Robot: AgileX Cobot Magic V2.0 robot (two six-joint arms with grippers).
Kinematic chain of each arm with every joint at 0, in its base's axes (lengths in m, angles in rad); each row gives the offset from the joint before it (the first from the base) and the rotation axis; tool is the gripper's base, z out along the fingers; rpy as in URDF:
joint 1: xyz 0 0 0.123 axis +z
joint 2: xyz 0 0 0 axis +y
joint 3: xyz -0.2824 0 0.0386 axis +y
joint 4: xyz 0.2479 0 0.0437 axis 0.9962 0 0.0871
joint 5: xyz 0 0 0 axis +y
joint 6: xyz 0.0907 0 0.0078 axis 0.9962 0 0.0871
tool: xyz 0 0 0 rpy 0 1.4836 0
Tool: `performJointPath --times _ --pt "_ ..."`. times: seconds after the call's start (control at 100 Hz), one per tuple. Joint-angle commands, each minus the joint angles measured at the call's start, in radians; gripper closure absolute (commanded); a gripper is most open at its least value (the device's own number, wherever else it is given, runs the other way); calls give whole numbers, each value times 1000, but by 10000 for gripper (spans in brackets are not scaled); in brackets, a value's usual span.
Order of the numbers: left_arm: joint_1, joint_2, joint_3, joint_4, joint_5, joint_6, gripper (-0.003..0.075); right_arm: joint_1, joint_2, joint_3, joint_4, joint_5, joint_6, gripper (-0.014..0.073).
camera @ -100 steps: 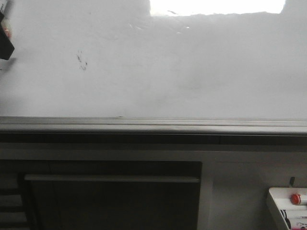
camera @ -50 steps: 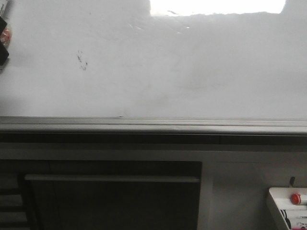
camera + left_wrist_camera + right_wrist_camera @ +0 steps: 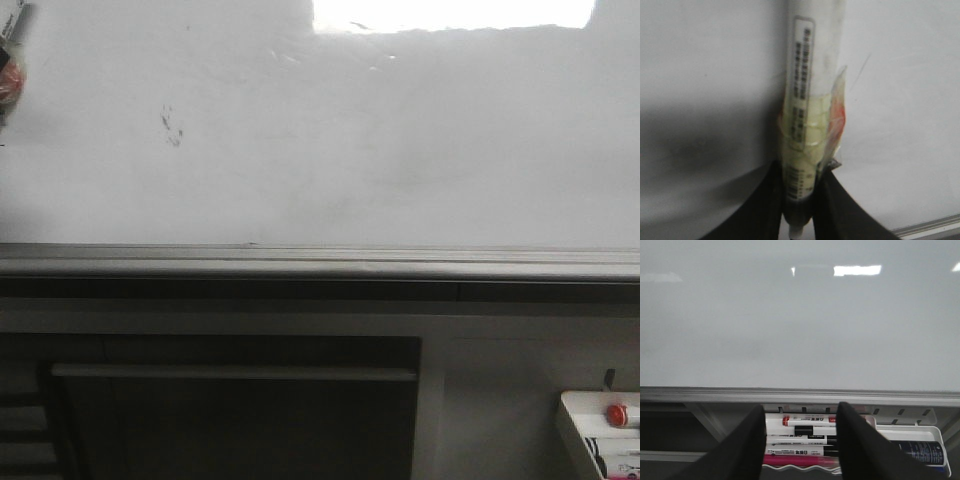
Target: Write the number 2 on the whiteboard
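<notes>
The left gripper (image 3: 799, 200) is clamped on a white marker (image 3: 812, 65), its 2 dark fingers (image 3: 760, 210) pressed against the barrel near the writing end. The marker's long axis runs straight out from the gripper toward the whiteboard (image 3: 400, 150), and tape with a bit of red (image 3: 837, 117) wraps the barrel where it leaves the grip. The tip shows at the bottom of the left wrist view, but I cannot tell whether it touches the board.

In the front view the marker (image 3: 10, 50) shows only as a sliver at the far left edge, high up. The board fills the space to its right. No number 2 is on it; the only ink is a small dark smudge (image 3: 171, 126), between the marker and the board's middle. So the writing area lies to the right of the tool, and the left arm is the nearer one and the one holding the pen.

The right gripper (image 3: 800, 440) hangs with its fingers apart and nothing between them, low by the grey rail (image 3: 800, 395), above a tray of markers (image 3: 910, 432). It looks like a bystander for this step.
</notes>
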Motion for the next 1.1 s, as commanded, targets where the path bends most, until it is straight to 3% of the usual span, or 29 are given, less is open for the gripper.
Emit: performJointPath --times 0.0,0.11,0.27,0.5,0.71,0.89,1.09 --pt "-8 -46 -35 1 -33 -1 722 -5 15 -25 -2 -82 -7 303" --pt "-8 -73 -47 1 24 9 738 -5 17 -25 46 -80 -7 303" --pt "-66 -92 -136 1 269 191 738 -5 91 -41 225 -41 -124 303" --pt "-253 -92 -260 -78 498 349 738 -5 316 -126 557 106 -466 303" --pt "-434 -64 -314 -154 588 441 738 7 528 -228 837 313 -787 303" --pt "-549 -11 -344 -174 602 504 738 161 677 -355 849 428 -957 303" --pt "-598 19 -351 -181 604 556 738 424 773 -453 711 262 -1072 303"
